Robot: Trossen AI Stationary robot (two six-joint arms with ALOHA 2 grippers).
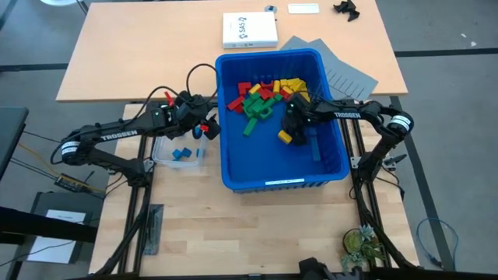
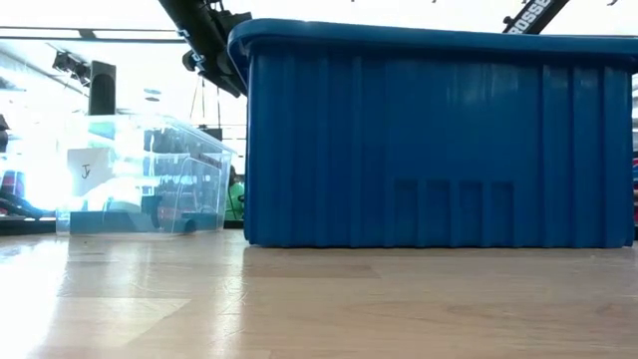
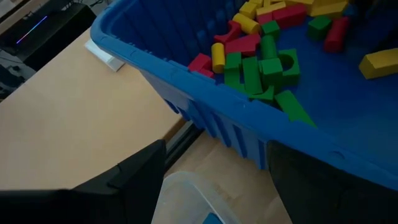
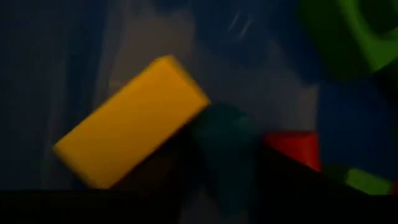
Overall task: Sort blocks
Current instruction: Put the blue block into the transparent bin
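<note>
A large blue bin stands mid-table and holds a pile of red, yellow and green blocks on its floor toward the far side. My right gripper reaches down inside the bin, just above a loose yellow block that shows left of centre in the right wrist view. A red block and a green one lie close by. My left gripper hovers open outside the bin's left rim, above a small clear tub with a few blue blocks in it.
A white box and a grey sheet lie on the far table behind the bin. A small plant sits near the front right edge. In the low view the bin and tub stand side by side.
</note>
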